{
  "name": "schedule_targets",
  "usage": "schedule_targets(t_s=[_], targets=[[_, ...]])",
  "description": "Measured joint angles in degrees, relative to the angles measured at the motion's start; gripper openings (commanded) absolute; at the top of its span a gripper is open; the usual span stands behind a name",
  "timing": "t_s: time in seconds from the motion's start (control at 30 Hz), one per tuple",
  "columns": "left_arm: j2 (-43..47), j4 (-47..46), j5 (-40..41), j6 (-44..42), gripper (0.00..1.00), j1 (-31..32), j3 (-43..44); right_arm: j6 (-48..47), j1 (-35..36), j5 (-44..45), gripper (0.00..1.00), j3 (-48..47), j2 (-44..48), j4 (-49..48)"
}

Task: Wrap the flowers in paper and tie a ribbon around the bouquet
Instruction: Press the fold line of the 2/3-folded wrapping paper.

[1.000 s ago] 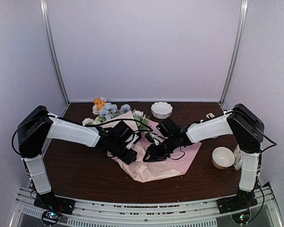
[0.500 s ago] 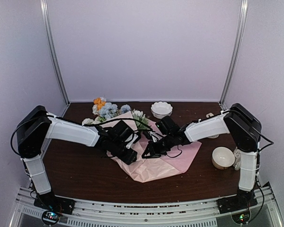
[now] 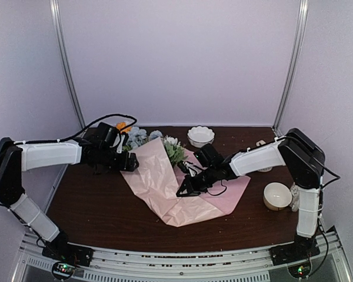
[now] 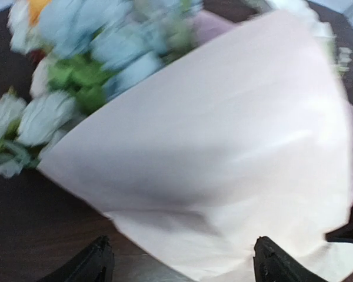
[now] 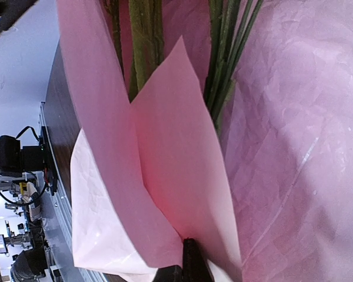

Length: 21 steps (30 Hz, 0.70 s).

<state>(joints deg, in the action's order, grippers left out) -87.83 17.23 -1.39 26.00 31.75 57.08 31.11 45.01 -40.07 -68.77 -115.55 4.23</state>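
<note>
The pale pink paper (image 3: pixel 159 179) lies on the dark table, one flap folded over the flowers (image 3: pixel 136 136), whose blooms stick out at its far left end. My right gripper (image 3: pixel 184 189) is shut on a fold of the paper (image 5: pixel 165 176), with the green stems (image 5: pixel 223 64) running just beyond the pinch point (image 5: pixel 191 254). My left gripper (image 3: pixel 128 163) hangs open at the paper's left edge. In its wrist view the paper (image 4: pixel 223 147) and blurred flowers (image 4: pixel 76 76) lie ahead of the spread fingertips (image 4: pixel 97 264), nothing between them. The ribbon is hidden.
A white scalloped bowl (image 3: pixel 200 136) stands at the back of the table. A cream cup (image 3: pixel 277 195) sits near the right arm's base. Metal frame posts rise at both back corners, and white walls close in the table.
My left gripper let go of the paper, opened wide and drew back to the left. My right gripper closed on the paper fold. The flap now lies over the stems.
</note>
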Motion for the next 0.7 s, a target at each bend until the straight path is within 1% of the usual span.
schedule_targets(t_s=[0.07,0.17,0.3,0.47,0.57,0.7], targets=[[-2.4,-0.6,-0.6,0.5,0.88,-4.3,-2.3,-0.5,0.0,0.0,0.00,-0.4,0.0,0.5],[-6.9,-1.0,-0.9,0.4,0.88,-7.7,-2.2,-1.2,0.0,0.0,0.00,-1.2,0.0,1.5],[-10.7,-0.9,-1.3,-0.1,0.87,-9.3,0.6,-1.5,0.0,0.0,0.00,-1.6,0.0,2.3],[-17.8,0.7,0.0,-0.1,0.85,-10.4,7.6,-2.4,0.0,0.9,0.00,-2.9,0.0,4.0],[-21.1,1.4,1.5,0.0,0.84,-10.4,8.9,-2.9,0.0,1.9,0.00,-5.1,0.0,5.4],[-22.1,1.7,3.3,0.3,0.84,-10.3,9.8,-4.0,0.0,3.9,0.00,-7.0,0.4,6.6]])
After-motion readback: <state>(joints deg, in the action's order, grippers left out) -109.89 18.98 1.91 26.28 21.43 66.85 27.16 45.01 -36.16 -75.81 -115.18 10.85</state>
